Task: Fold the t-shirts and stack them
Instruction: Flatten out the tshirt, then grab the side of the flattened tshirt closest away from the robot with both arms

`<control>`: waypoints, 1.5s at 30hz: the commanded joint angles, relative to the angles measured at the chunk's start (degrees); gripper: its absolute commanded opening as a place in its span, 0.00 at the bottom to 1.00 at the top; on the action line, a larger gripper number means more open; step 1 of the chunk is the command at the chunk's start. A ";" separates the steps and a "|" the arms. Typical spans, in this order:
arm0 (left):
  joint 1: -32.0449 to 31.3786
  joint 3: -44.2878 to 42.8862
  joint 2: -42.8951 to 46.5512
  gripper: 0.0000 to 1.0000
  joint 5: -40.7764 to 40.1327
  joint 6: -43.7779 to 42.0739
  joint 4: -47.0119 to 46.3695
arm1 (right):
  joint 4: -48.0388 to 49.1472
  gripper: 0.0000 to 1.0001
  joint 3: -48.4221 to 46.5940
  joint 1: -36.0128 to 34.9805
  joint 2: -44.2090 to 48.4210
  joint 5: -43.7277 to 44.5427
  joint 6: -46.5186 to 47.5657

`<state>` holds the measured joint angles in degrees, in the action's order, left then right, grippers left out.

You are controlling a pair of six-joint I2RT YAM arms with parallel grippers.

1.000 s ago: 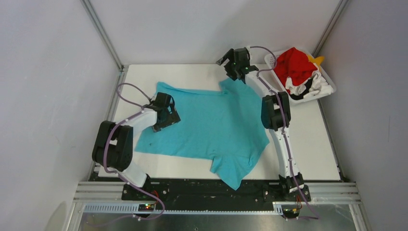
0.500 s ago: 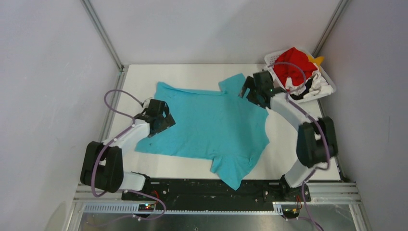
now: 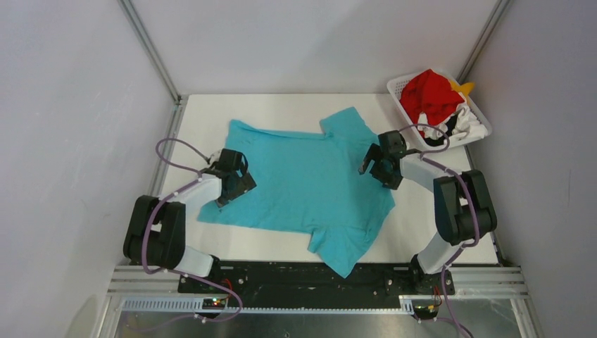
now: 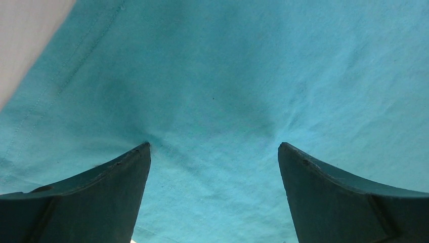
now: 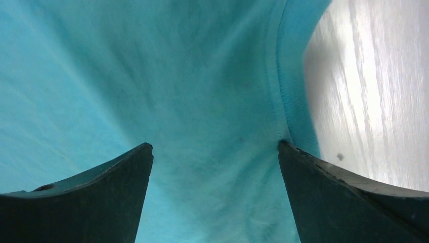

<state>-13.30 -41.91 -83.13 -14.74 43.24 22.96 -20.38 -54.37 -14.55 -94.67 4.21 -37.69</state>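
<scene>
We see the white table (image 3: 281,105) first, and most of its middle is covered by the teal t-shirt (image 3: 310,183), spread flat in a single layer; its hem lies toward the left edge, one sleeve points to the far side, the other hangs toward the near edge, and the collar end faces right. At the far right corner sits the white basket (image 3: 396,87), tilted against the wall; in it we make out the red t-shirt (image 3: 429,95) heaped on top, the white-and-black t-shirt (image 3: 461,127) beside it, and a tip of the yellow t-shirt (image 3: 465,87) behind. The left gripper (image 4: 214,146) is down on the teal cloth just inside the hem, jaws spread wide, its fingertips puckering the fabric but clasping nothing; the right gripper (image 5: 215,146) is likewise released, jaws wide, pressed onto the cloth at the collar band, bare table just beside it.
</scene>
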 commanded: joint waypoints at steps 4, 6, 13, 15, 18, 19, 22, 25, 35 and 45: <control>0.63 -4.18 -4.97 1.00 3.79 1.82 -1.52 | 3.80 0.99 -5.00 5.03 -7.76 -3.27 1.30; 0.64 -5.50 -6.35 1.00 4.50 2.14 -1.44 | 3.66 0.99 -7.05 5.63 -9.47 -2.78 1.93; 0.61 -5.10 -0.43 1.00 -0.66 2.81 3.10 | 1.56 0.99 -12.11 6.05 -9.99 -2.29 3.28; 0.64 -4.02 3.76 1.00 -2.95 2.81 5.39 | 0.50 0.99 -12.16 4.87 -7.31 -0.46 4.60; 0.62 -0.72 9.94 1.00 -6.81 3.70 8.67 | -3.30 0.99 -11.93 2.75 -1.15 3.47 6.55; 0.90 0.21 12.78 1.00 -7.59 4.48 9.20 | -4.12 0.99 -11.42 1.36 1.61 4.81 7.01; 3.30 6.01 18.12 1.00 -7.84 6.42 10.84 | -7.76 0.99 -8.18 -1.68 7.27 11.46 7.00; 9.74 11.32 23.40 1.00 -4.14 8.11 10.81 | -8.88 0.99 -4.75 -5.22 13.39 14.37 6.41; 15.07 14.85 23.21 0.82 -2.22 11.13 8.97 | -8.02 1.00 1.44 -8.84 20.94 13.70 4.71; 15.10 10.89 12.38 0.52 -0.45 11.14 4.63 | -9.29 1.00 1.43 -9.62 22.82 15.13 4.92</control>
<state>1.32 -29.76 -66.48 -18.50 52.86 30.61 -28.95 -52.60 -23.42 -73.58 17.21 -32.51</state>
